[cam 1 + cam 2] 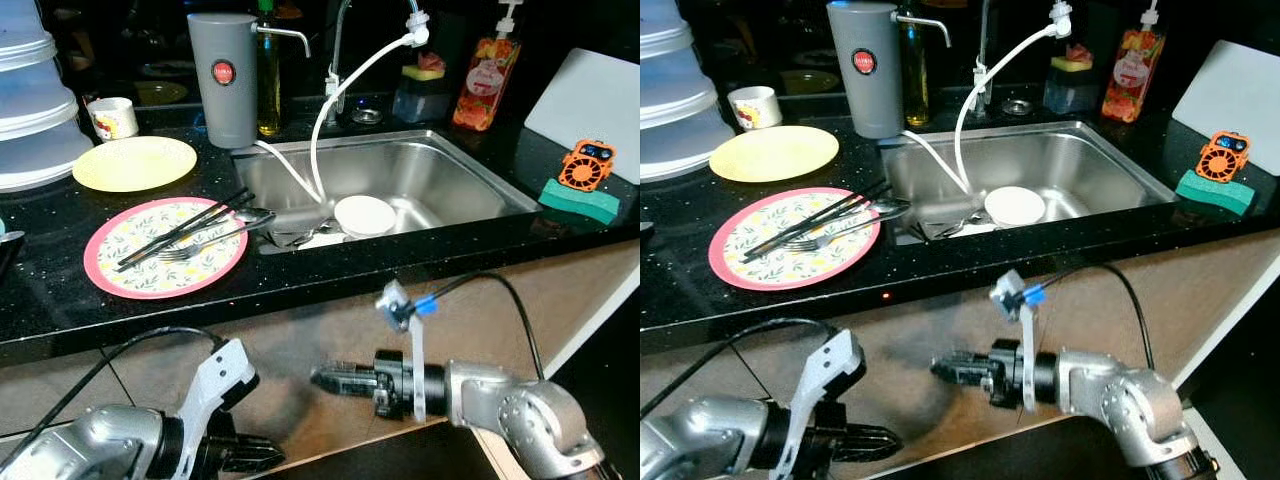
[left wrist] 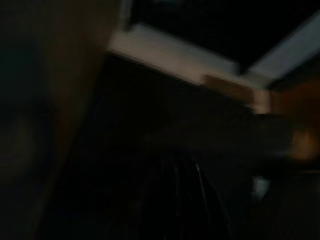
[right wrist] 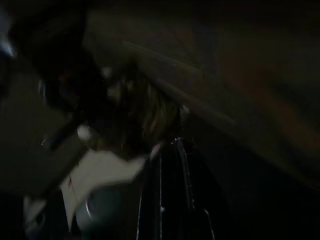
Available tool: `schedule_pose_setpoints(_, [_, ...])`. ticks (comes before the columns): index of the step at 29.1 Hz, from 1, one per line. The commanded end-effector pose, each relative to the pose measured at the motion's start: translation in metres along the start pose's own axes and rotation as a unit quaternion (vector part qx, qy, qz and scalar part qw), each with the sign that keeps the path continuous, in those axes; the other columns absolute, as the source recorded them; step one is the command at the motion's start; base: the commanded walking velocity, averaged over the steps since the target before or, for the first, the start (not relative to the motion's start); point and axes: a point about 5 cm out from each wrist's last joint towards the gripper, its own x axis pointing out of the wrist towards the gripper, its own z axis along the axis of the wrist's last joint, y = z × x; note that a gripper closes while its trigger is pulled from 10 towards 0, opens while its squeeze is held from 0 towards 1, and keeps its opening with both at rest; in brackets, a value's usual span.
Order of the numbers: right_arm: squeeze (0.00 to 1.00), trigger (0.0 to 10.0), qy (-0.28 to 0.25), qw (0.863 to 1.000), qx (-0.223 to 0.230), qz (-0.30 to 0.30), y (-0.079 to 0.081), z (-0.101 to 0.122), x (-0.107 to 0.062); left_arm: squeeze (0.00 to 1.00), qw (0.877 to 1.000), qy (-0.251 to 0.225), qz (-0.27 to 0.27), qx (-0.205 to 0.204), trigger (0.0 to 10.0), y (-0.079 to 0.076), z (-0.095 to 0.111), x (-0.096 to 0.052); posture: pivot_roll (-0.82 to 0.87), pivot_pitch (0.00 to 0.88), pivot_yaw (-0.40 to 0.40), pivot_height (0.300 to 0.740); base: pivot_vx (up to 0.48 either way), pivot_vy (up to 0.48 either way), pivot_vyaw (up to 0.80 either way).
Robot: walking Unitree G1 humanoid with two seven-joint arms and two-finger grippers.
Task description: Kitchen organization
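A: Two grippers hang below the table (image 1: 330,285) edge. Our left gripper (image 1: 262,455) sits low, under the pink plate (image 1: 166,247); our right gripper (image 1: 335,378) points toward it from below the sink (image 1: 440,180). Fingers together on both, as far as we can see; neither holds anything.

B: And relative to the sink, where do we place the dishes?

A: Left of the sink lies the pink plate, floral-patterned, carrying black chopsticks (image 1: 185,228) and a fork (image 1: 205,243) laid across it, their ends reaching toward the sink's rim. Beyond that plate, further from the sink's front corner, lies a yellow plate (image 1: 135,163). A small cup (image 1: 113,118) stands behind the yellow plate.

B: Inside the sink?

A: We see a white bowl (image 1: 364,215) near the front wall, cutlery beside it, and a white hose (image 1: 345,95) curving down from the tap.

B: Behind and right of the sink?

A: A grey jug (image 1: 223,78) stands at the back left corner; an orange soap bottle (image 1: 487,82) behind; a green sponge (image 1: 578,200) with an orange fan-like gadget to the right.
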Motion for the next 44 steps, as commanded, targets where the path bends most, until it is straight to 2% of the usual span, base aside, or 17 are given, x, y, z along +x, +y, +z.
schedule_pose_setpoints(1, [0.00, 0.0, 0.031, 0.999, 0.023, -0.012, -0.006, -0.020, -0.002, 0.00, 0.999, 0.022, 0.036, -0.019, 10.0, 0.004, -0.017, 0.010, 0.04, 0.091, -0.013, 0.740, 0.000, 0.000, 0.00])
schedule_pose_setpoints(4, [0.00, 0.0, 0.060, 0.996, 0.056, -0.033, -0.014, -0.046, -0.005, 0.00, 0.993, 0.075, 0.086, -0.002, 10.0, 0.009, -0.039, 0.022, 0.04, 0.092, -0.014, 0.740, 0.000, 0.000, 0.00])
schedule_pose_setpoints(11, [0.00, 0.0, 0.117, 0.980, 0.134, -0.094, -0.029, -0.105, -0.013, 0.00, 0.974, 0.102, 0.195, -0.056, 10.0, 0.018, -0.076, 0.044, 0.04, 0.090, -0.015, 0.740, 0.000, 0.000, 0.00])
schedule_pose_setpoints(13, [0.00, 0.0, 0.141, 0.963, 0.174, -0.148, -0.037, -0.139, -0.014, 0.00, 0.963, 0.131, 0.218, -0.085, 10.0, 0.014, -0.101, 0.052, 0.04, 0.086, -0.015, 0.740, 0.000, 0.000, 0.00])
schedule_pose_setpoints(17, [0.00, 0.0, 0.142, 0.951, 0.197, -0.189, -0.043, -0.155, -0.013, 0.00, 0.956, 0.143, 0.233, -0.107, 10.0, 0.012, -0.112, 0.056, 0.04, 0.086, -0.015, 0.740, 0.000, 0.000, 0.00])
schedule_pose_setpoints(20, [0.00, 0.0, 0.149, 0.925, 0.223, -0.270, -0.053, -0.180, -0.013, 0.00, 0.939, 0.155, 0.268, -0.148, 10.0, 0.013, -0.126, 0.060, 0.04, 0.084, -0.015, 0.740, 0.000, 0.000, 0.00])
schedule_pose_setpoints(21, [0.00, 8.7, 0.138, 0.911, 0.232, -0.311, -0.058, -0.186, -0.012, 0.00, 0.933, 0.155, 0.278, -0.170, 10.0, 0.014, -0.131, 0.061, 0.04, 0.081, -0.014, 0.740, 0.000, 0.000, 0.00])
schedule_pose_setpoints(22, [0.00, 8.7, 0.129, 0.902, 0.237, -0.336, -0.061, -0.189, -0.012, 0.00, 0.928, 0.154, 0.285, -0.184, 10.0, 0.014, -0.134, 0.062, 0.04, 0.081, -0.014, 0.740, 0.000, 0.000, 0.00])
schedule_pose_setpoints(24, [0.00, 10.0, 0.097, 0.870, 0.248, -0.415, -0.069, -0.196, -0.013, 0.00, 0.920, 0.161, 0.296, -0.199, 10.0, 0.016, -0.145, 0.066, 0.04, 0.078, -0.016, 0.740, 0.000, 0.000, 0.00])
schedule_pose_setpoints(29, [0.00, 10.0, 0.037, 0.841, 0.287, -0.457, -0.073, -0.201, -0.010, 0.00, 0.900, 0.135, 0.336, -0.242, 10.0, 0.024, -0.162, 0.072, 0.04, 0.071, -0.020, 0.740, 0.000, 0.000, 0.00])
schedule_pose_setpoints(30, [0.00, 10.0, 0.028, 0.828, 0.295, -0.476, -0.073, -0.204, -0.011, 0.00, 0.890, 0.112, 0.378, -0.231, 10.0, 0.031, -0.165, 0.070, 0.05, 0.064, -0.024, 0.740, 0.000, 0.000, 0.00])
schedule_pose_setpoints(31, [0.00, 10.0, 0.027, 0.813, 0.306, -0.494, -0.072, -0.209, -0.012, 0.00, 0.865, 0.106, 0.421, -0.253, 10.0, 0.035, -0.176, 0.064, 0.04, 0.059, -0.020, 0.740, 0.000, 0.000, 0.00])
schedule_pose_setpoints(32, [0.00, 10.0, 0.027, 0.813, 0.306, -0.494, -0.072, -0.209, -0.012, 0.00, 0.865, 0.106, 0.421, -0.253, 10.0, 0.035, -0.176, 0.064, 0.04, 0.059, -0.020, 0.740, 0.000, 0.000, 0.00])
schedule_pose_setpoints(33, [0.00, 10.0, 0.024, 0.801, 0.314, -0.509, -0.072, -0.213, -0.011, 0.00, 0.845, 0.112, 0.450, -0.266, 10.0, 0.035, -0.187, 0.059, 0.03, 0.054, -0.016, 0.740, 0.000, 0.000, 0.00])
schedule_pose_setpoints(34, [0.00, 10.0, 0.013, 0.789, 0.327, -0.521, -0.071, -0.216, -0.011, 0.00, 0.838, 0.118, 0.456, -0.275, 10.0, 0.032, -0.193, 0.058, 0.03, 0.054, -0.016, 0.740, 0.000, 0.000, 0.00])
schedule_pose_setpoints(37, [0.00, 10.0, -0.014, 0.765, 0.352, -0.539, -0.071, -0.218, -0.008, 0.00, 0.856, 0.123, 0.432, -0.256, 10.0, 0.030, -0.189, 0.066, 0.05, 0.054, -0.003, 0.740, 0.000, 0.000, 0.00])
schedule_pose_setpoints(44, [0.00, 10.0, -0.036, 0.769, 0.368, -0.522, -0.068, -0.219, 0.003, 0.00, 0.875, 0.103, 0.410, -0.235, 10.0, 0.037, -0.183, 0.067, 0.08, 0.064, 0.042, 0.740, 0.000, 0.000, 0.00])
